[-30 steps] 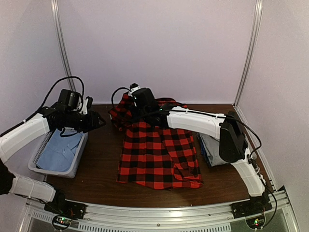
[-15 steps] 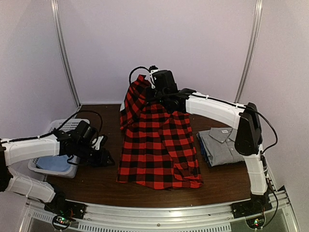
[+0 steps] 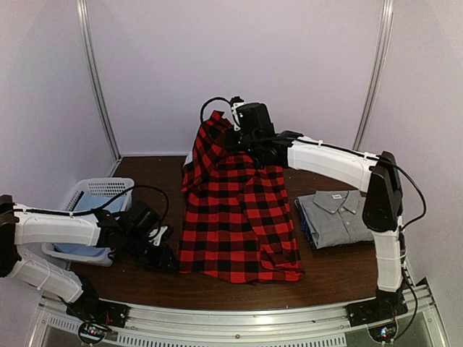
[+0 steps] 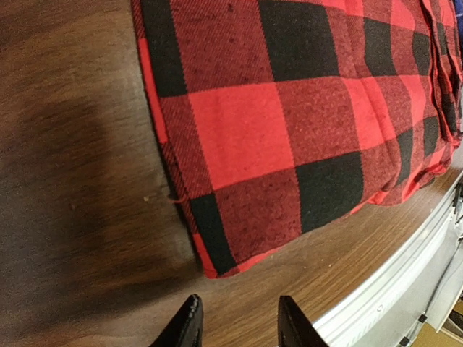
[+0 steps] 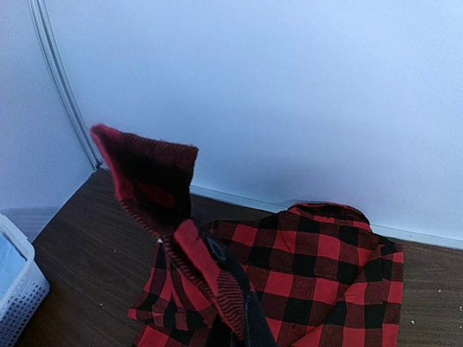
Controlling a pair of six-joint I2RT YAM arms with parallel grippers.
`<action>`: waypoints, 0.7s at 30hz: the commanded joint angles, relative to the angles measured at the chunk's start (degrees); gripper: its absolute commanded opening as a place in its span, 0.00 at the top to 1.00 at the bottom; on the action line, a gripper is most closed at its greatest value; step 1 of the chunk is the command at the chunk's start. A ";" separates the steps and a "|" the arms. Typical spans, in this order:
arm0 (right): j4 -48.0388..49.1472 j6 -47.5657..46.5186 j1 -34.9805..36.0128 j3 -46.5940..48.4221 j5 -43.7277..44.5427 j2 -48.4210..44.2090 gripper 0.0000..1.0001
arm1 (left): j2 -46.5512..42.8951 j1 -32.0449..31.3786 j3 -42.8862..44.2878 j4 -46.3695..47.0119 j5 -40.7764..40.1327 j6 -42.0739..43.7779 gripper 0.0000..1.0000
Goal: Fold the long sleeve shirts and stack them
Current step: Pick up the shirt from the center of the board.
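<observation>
The red-and-black flannel shirt lies lengthwise down the middle of the table, its near half flat on the wood and one sleeve hoisted clear of it, hanging in a loose peak from the right tool, which is clamped on a pinch of the checked cloth near the back wall; the right wrist view shows that fabric bunched around the closed fingers. To the right, just beside the flannel, the grey shirt sits folded into a neat rectangle with its collar uppermost, on top of a folded blue one, so by my reading at least two garments are finished, while the flannel is only mid-fold and has yet to be laid on the grey one. The left tool is low over the table at the flannel's near-left corner, jaws partly apart with nothing between them, the corner just ahead of its tips in the left wrist view. Further left stands a white basket with a blue garment in it, possibly more work waiting. Against the earliest frame, the left tool has left the basket and swung down to that corner, and the right tool has risen from low over the shirt's far end, uncovering the grey shirt
</observation>
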 commanded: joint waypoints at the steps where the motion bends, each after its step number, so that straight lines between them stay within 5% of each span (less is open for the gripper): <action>1: 1.97 1.04 -0.43 -1.14 -0.46 -4.29 1.00 | 2.55 -1.50 0.47 3.27 -3.22 -1.76 0.65; 15: 2.49 0.39 -0.42 -3.70 -1.91 -7.58 1.00 | 6.75 -2.13 0.29 6.42 -4.67 -2.94 0.79; 21: 3.71 -0.43 -0.51 -4.53 -1.08 -8.27 1.00 | 6.65 -2.13 0.23 7.07 -2.32 -4.12 1.00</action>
